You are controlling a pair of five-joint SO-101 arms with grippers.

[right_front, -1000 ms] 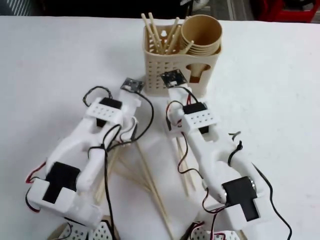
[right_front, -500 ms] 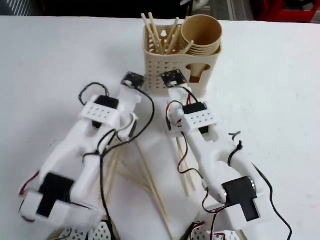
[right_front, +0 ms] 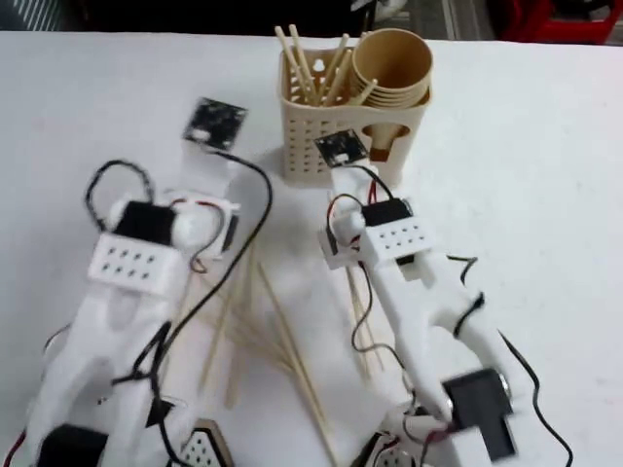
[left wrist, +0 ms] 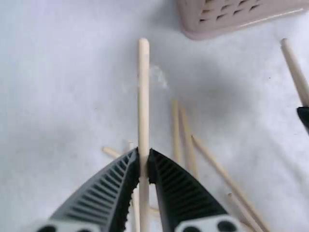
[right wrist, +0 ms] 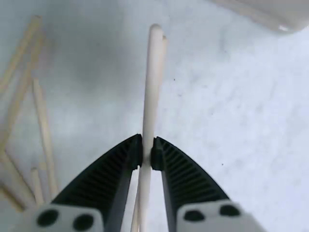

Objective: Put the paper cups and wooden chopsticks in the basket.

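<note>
A cream basket [right_front: 326, 136] stands at the far middle of the table, with a stack of paper cups [right_front: 392, 63] and several wooden chopsticks [right_front: 311, 68] standing in it. In the left wrist view my left gripper [left wrist: 143, 157] is shut on one chopstick [left wrist: 143, 92], held above the table, short of the basket's corner [left wrist: 231, 14]. In the right wrist view my right gripper [right wrist: 147, 145] is shut on another chopstick [right wrist: 153, 77] near the basket's base [right wrist: 270, 12]. The left arm [right_front: 136, 253] and the right arm [right_front: 399, 238] sit in front of the basket.
Several loose chopsticks [right_front: 263, 331] lie fanned on the white table between the two arms, also under the left gripper [left wrist: 188, 140] and beside the right one [right wrist: 41, 121]. Cables hang off both arms.
The left arm has risen and swung left, away from the basket, with its wrist camera now farther left. The right arm has barely shifted.
</note>
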